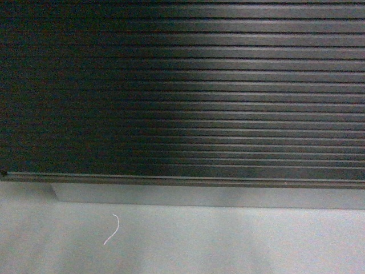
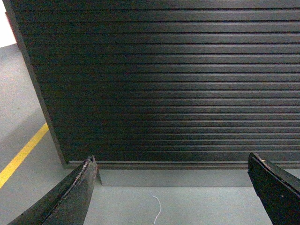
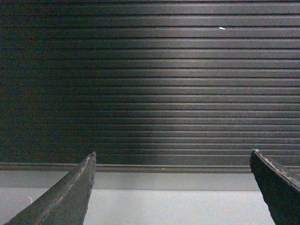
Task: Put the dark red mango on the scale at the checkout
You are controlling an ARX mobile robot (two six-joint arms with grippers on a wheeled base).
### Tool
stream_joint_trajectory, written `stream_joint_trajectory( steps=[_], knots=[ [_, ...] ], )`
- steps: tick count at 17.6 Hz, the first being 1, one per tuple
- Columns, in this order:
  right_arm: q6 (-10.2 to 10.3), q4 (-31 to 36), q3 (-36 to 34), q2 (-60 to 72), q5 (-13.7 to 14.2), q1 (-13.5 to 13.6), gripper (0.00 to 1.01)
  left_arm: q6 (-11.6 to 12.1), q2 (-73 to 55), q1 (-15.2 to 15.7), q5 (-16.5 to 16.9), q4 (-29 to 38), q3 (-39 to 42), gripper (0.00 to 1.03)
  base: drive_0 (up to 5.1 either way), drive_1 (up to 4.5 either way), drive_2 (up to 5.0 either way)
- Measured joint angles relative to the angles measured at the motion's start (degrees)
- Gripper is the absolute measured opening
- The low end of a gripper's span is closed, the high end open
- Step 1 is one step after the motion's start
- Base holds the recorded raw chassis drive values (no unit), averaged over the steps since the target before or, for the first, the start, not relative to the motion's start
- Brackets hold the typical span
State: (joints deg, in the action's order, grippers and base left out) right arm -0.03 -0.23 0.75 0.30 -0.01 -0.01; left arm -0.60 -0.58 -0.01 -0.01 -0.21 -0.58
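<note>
The checkout's ribbed dark front panel (image 1: 188, 91) fills the head view, standing on a grey base (image 1: 205, 196). The same panel (image 2: 168, 79) fills the left wrist view and the panel (image 3: 150, 79) fills the right wrist view. My left gripper (image 2: 172, 161) hangs open, low before the base, with nothing between its fingers. My right gripper (image 3: 172, 157) is open too and empty, facing the panel's bottom edge. The dark red mango and the scale are out of view. No gripper shows in the head view.
Grey floor (image 1: 228, 240) runs in front of the counter, with a small white thread (image 1: 113, 229) on it. The counter's left end (image 2: 37, 93) shows in the left wrist view, beside a yellow floor line (image 2: 21, 154).
</note>
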Motion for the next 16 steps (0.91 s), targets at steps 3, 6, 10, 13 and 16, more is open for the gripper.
stream_joint_trajectory(
  steps=[3,6,10,13,16],
  knots=[
    [0.00,0.02,0.00,0.00,0.00,0.00,0.98,0.00,0.00,0.00,0.00,0.00,0.00,0.98,0.0,2.06,-2.0],
    [0.00,0.02,0.00,0.00,0.00,0.00,0.98,0.00,0.00,0.00,0.00,0.02,0.00,0.98,-0.1,1.93,-2.1],
    [0.00,0.02,0.00,0.00,0.00,0.00,0.98,0.00,0.00,0.00,0.00,0.00,0.00,0.98,-0.1,1.93,-2.2],
    [0.00,0.02,0.00,0.00,0.00,0.00,0.98,0.00,0.02,0.00,0.00,0.00,0.00,0.98,0.0,2.03,-2.0],
    [0.00,0.02,0.00,0.00,0.00,0.00,0.98,0.00,0.00,0.00,0.00,0.00,0.00,0.98,0.1,2.13,-1.9]
  ],
)
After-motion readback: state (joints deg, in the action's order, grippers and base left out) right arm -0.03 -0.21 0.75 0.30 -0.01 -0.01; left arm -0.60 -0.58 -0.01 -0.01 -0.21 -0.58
